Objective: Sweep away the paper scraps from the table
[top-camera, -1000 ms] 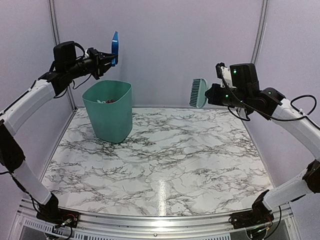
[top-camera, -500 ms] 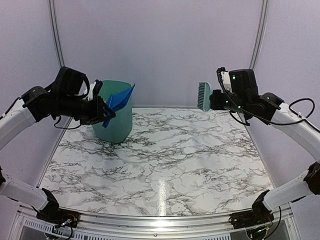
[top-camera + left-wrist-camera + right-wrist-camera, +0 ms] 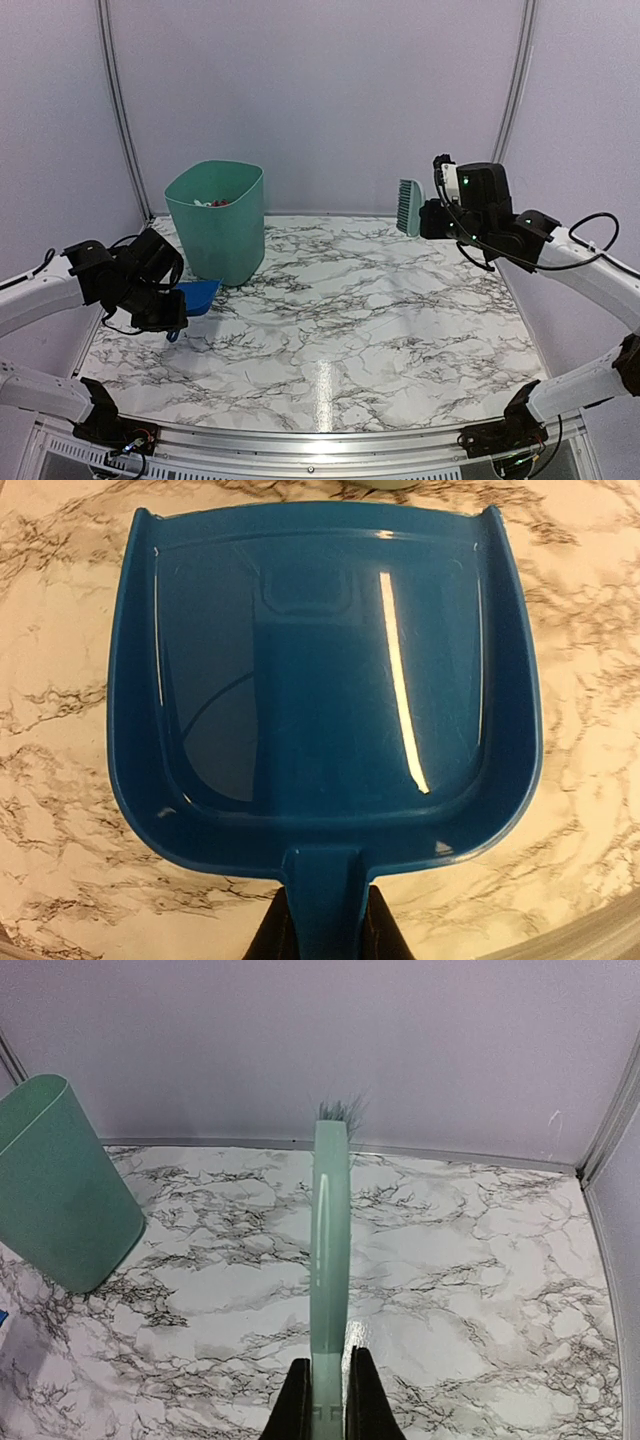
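Teal bin (image 3: 215, 225) — dustpan (image 3: 320, 680), brush (image 3: 330, 1240)

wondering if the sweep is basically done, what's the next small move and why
Probably set the blue dustpan down flat on the table and open the left gripper. The pan is empty and held by its handle low beside the green bin; paper scraps show only inside the bin, none that I can see on the marble. The right gripper holds the brush aloft.
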`<state>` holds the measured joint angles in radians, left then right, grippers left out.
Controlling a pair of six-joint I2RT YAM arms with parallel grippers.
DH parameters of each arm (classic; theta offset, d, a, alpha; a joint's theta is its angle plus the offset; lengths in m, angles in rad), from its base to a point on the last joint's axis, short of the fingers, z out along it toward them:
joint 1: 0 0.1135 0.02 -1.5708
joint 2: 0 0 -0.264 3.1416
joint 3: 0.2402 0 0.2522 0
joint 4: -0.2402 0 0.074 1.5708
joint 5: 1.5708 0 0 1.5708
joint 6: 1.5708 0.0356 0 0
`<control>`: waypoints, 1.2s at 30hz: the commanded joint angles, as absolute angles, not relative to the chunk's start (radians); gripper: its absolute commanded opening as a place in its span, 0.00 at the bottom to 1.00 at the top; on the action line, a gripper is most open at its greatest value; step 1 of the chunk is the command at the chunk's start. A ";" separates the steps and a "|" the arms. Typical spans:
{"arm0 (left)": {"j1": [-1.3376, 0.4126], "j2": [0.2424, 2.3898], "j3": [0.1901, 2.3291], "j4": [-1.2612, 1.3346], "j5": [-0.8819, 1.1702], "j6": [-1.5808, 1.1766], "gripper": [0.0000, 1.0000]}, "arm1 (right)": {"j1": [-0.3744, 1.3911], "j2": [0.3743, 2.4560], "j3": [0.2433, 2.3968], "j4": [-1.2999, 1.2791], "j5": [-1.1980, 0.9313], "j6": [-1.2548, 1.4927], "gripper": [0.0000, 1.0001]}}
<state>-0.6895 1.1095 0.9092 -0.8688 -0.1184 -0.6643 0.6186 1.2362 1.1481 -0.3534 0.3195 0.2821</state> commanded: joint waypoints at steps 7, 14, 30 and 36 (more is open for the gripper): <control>-0.690 1.264 0.758 -0.684 -0.192 -0.686 0.00 | 0.618 1.264 1.083 -0.225 0.302 0.358 0.00; -0.688 1.357 0.725 -0.594 -0.167 -0.715 0.00 | 0.617 1.300 1.039 -0.141 0.265 0.490 0.00; -0.684 1.361 0.671 -0.553 -0.136 -0.749 0.41 | 0.618 1.360 1.005 -0.074 0.075 0.577 0.00; -0.684 1.303 0.709 -0.595 -0.125 -0.752 0.55 | 0.617 1.433 1.035 -0.067 -0.057 0.618 0.00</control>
